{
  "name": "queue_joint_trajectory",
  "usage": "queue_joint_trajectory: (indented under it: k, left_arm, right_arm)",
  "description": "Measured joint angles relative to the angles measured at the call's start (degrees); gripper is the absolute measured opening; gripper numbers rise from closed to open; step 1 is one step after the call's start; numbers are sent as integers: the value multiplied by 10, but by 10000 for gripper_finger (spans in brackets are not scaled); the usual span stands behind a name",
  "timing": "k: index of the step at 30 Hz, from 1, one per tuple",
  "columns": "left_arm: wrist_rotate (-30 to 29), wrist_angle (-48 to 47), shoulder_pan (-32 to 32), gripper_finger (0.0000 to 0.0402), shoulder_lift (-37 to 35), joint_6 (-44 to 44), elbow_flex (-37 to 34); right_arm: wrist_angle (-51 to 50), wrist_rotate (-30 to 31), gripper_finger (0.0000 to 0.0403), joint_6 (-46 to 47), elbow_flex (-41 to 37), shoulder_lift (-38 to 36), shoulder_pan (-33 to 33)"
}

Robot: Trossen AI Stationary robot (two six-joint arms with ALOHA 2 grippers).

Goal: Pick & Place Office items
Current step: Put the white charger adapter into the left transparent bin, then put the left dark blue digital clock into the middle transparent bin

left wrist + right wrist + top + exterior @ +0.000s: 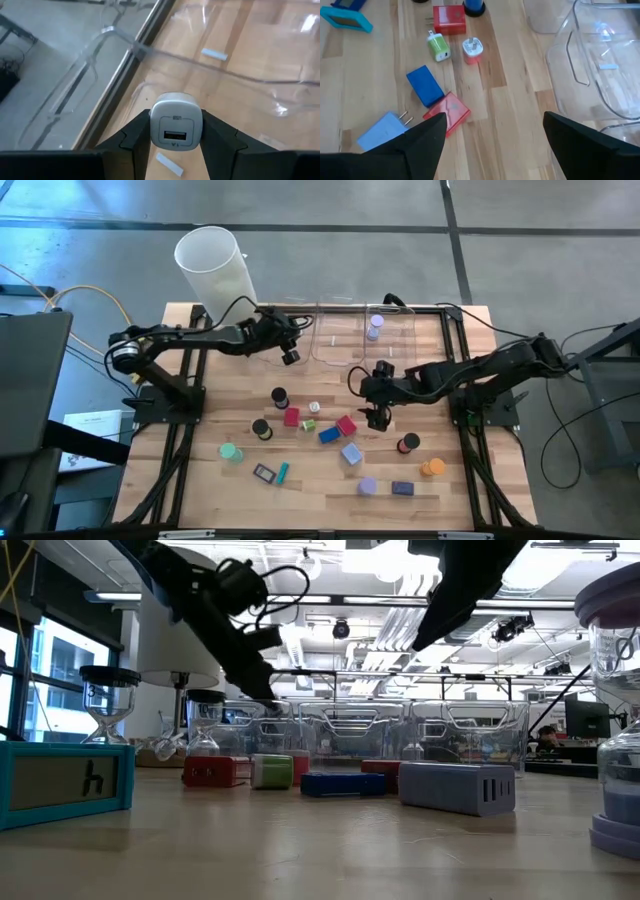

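**Office items spread on the worktop, one white charger held over the bins**

Office items (340, 442) lie scattered across the lower middle of the high view: a red block (291, 417), a blue block (328, 434), a green sand timer, an orange sand timer and a teal piece (284, 472) among them. Above them, at upper centre, stand clear bins (340, 335), with a tall white cylinder (213, 265) at upper left. The left tool (290, 355) reaches over the leftmost bin; the right tool (377, 416) hangs over the upper right of the scattered pieces.

From the low view, a lavender charger block (457, 786) sits right of centre on the worktop (320, 860), a teal frame (65, 780) at far left, and the bins line the background.

The left wrist view shows the left tool (176, 137) closed snugly on a white USB charger (176, 126), its fingers (135, 137) pressing both sides, above the clear bin wall.

The right wrist view has the right tool (492, 132) spread wide and empty above bare wood, near a red block (451, 111) and a light blue plug (382, 131).
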Motion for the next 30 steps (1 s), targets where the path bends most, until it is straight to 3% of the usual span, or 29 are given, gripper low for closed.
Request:
queue_joint_trajectory:
  k: [6, 16, 24, 30]
  left_arm:
    - [1, 36, 10, 149, 39, -57, 0]
    - [5, 72, 9, 156, 64, -43, 0]
    - [0, 81, 8, 234, 64, -45, 0]
    - [-63, 103, -4, 269, 43, -12, 0]
  right_arm:
    - [2, 0, 320, -9, 0, 0, 1]
    - [1, 0, 320, -9, 0, 0, 1]
    - [1, -1, 320, -12, 0, 0, 1]
    - [1, 0, 320, -12, 1, 0, 1]
